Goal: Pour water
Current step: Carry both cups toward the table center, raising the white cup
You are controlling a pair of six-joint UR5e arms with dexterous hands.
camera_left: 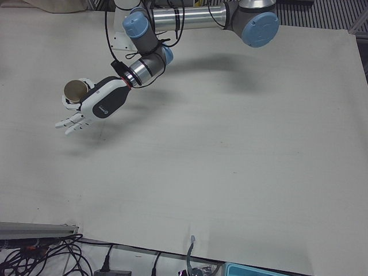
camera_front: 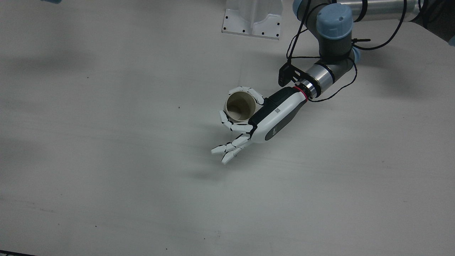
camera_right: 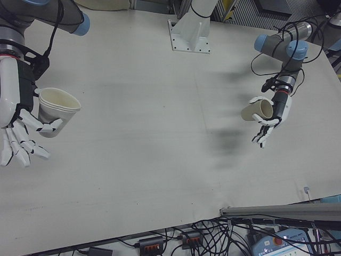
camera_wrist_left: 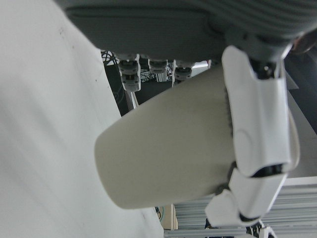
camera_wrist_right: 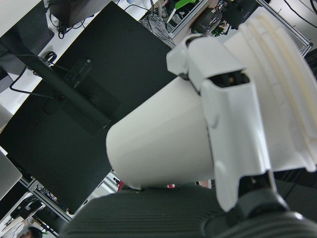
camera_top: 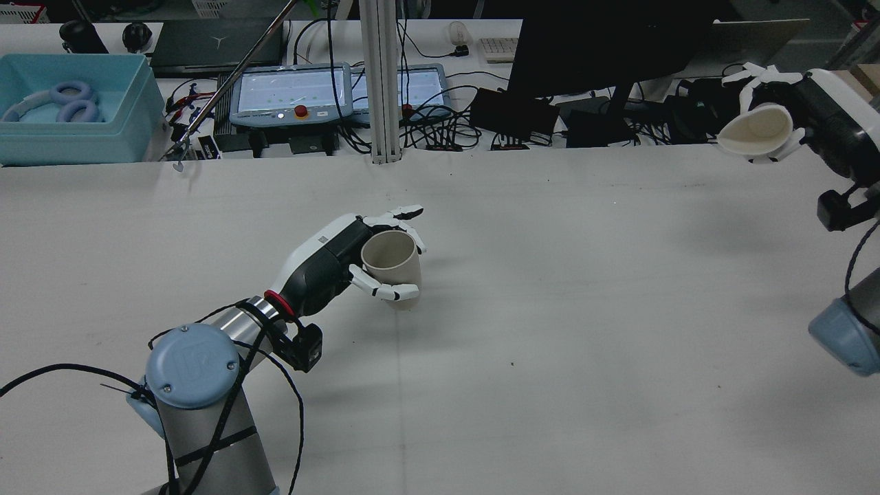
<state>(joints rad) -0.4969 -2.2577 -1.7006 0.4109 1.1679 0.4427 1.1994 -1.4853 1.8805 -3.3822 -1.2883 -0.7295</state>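
Note:
My left hand [camera_top: 330, 265] is shut on a beige paper cup [camera_top: 393, 268], held upright low over the middle-left of the table. From above, the cup [camera_front: 240, 106] shows an open mouth, and fingers [camera_front: 227, 122] wrap its side while others stick out straight. Its base is clear of the table. My right hand [camera_top: 821, 117] is raised high at the far right, shut on a white cup [camera_top: 756, 130] tilted with its mouth toward the centre. In the right-front view this white cup [camera_right: 56, 112] looks like a nested stack in the right hand [camera_right: 13, 101].
A white arm pedestal [camera_front: 252, 21] stands at the table's robot side. Beyond the far edge are a blue bin [camera_top: 69, 103] with headphones, two teach pendants [camera_top: 289, 93], a metal post [camera_top: 381, 82], a black monitor [camera_top: 605, 48] and cables.

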